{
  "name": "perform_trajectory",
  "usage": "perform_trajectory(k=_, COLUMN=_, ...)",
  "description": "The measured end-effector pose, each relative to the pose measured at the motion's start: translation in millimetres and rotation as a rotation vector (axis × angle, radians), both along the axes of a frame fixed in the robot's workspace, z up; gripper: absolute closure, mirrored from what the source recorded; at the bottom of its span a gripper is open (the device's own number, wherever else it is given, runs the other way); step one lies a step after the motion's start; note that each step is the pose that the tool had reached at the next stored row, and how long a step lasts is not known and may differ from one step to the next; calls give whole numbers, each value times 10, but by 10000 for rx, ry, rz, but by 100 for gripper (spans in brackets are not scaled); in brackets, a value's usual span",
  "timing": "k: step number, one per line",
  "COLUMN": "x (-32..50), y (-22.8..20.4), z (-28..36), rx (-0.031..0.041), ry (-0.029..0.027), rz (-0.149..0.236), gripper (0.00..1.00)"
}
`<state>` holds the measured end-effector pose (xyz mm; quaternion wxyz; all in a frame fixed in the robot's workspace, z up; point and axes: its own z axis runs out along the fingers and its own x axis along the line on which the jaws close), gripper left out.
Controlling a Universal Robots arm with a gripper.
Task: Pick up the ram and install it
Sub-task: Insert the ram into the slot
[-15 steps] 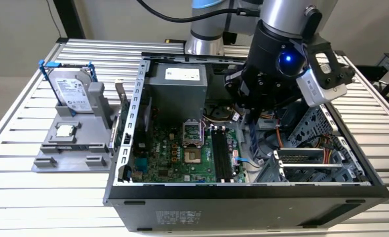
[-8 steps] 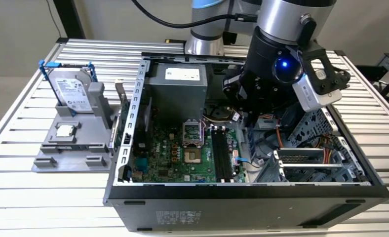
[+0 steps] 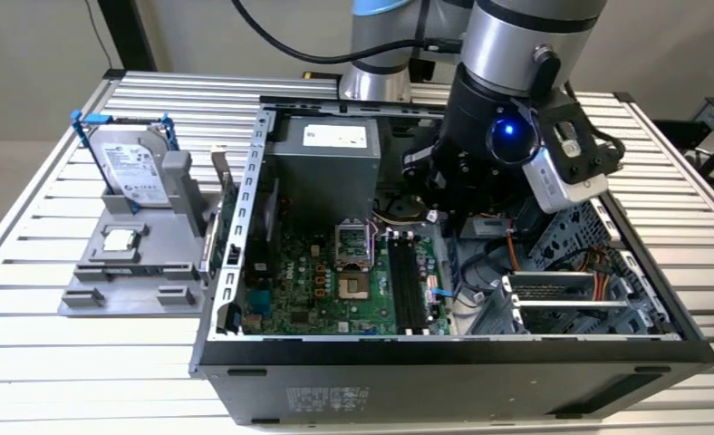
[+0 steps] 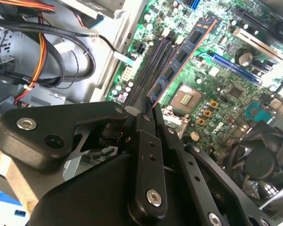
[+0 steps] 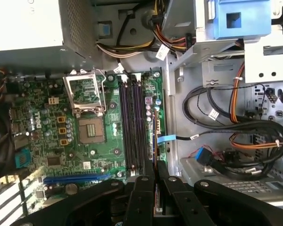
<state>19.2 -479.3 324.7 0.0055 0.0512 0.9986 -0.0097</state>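
Note:
The ram (image 4: 181, 56) is a narrow blue board with black chips and a gold edge, and my gripper (image 4: 148, 106) is shut on one end of it. It hangs tilted off to the side of the black memory slots (image 4: 153, 66) of the green motherboard (image 4: 226, 99), without being seated in them. In the first wrist view the ram (image 5: 154, 157) is edge-on, a thin line between the fingers (image 5: 144, 188), to the right of the slots (image 5: 134, 127). In the exterior view my gripper (image 3: 448, 210) hangs inside the open computer case (image 3: 454, 349), to the right of the slots (image 3: 411, 281).
Beside the slots lies an open processor socket (image 5: 90, 129). A power supply (image 3: 327, 154) fills the case's back. Cable bundles (image 5: 236, 127) and a drive cage (image 3: 574, 290) crowd the other side. Outside the case, a grey stand (image 3: 128, 272) holds a hard drive (image 3: 133, 163) and a processor chip (image 3: 120, 239).

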Motion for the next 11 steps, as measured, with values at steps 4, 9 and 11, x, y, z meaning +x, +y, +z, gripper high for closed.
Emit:
perform_trajectory(k=4, x=-1, y=10, z=-62, rx=-22, ry=-39, rz=0, gripper=100)
perform_trajectory(k=9, x=-5, y=30, z=-151, rx=-38, ry=-96, rz=90, gripper=100)
perform_trajectory(k=11, x=-25, y=50, z=-185, rx=-44, ry=-107, rz=119, gripper=100)
